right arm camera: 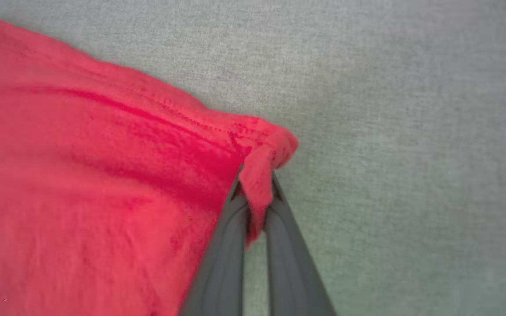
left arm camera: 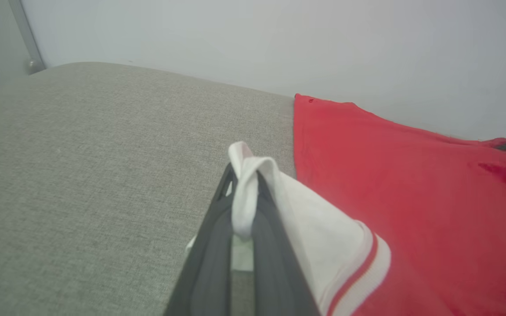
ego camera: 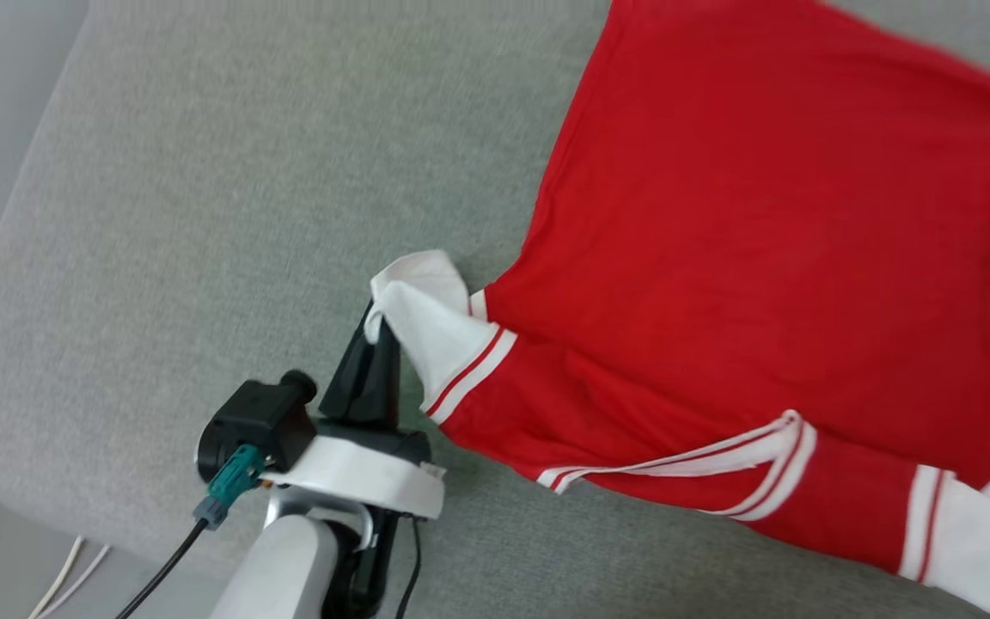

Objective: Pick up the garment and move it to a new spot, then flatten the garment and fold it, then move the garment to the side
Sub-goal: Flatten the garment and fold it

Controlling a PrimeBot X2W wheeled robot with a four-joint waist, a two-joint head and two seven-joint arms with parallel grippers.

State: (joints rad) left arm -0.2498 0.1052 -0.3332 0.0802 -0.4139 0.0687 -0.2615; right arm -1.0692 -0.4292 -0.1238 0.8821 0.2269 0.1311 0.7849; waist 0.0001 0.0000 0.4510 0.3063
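head view: garment lies spread on a grey cushion, plain red side up, taking up the right half of the view. its near edge shows the striped collar, with a white sleeve at one end and the other sleeve at the lower right. left gripper has its jaws clamped on the tip of the first sleeve, cloth bunched and raised a little off the cushion. right wrist view: right gripper has its jaws pinched together on a red hem corner, a fold of cloth squeezed between them. handling, my judgement: light, thin knit, fully limp. it will sag and drag between the two holds and keeps no shape of its own. not fragile, but a pinch on so small a fold could slip under a hard pull. edges and corners look like the best holds: sleeve tips, hem corners, shoulder seams. the grips sit on a sleeve and a hem corner, so a lift will likely hang it skewed. around it: bare grey cushion to the left gives room for a new spot. the cushion's rounded edge is at the far left, with cables on the floor below it. left wrist view: a pale wall rises just behind the cushion's far edge, so little room that way.
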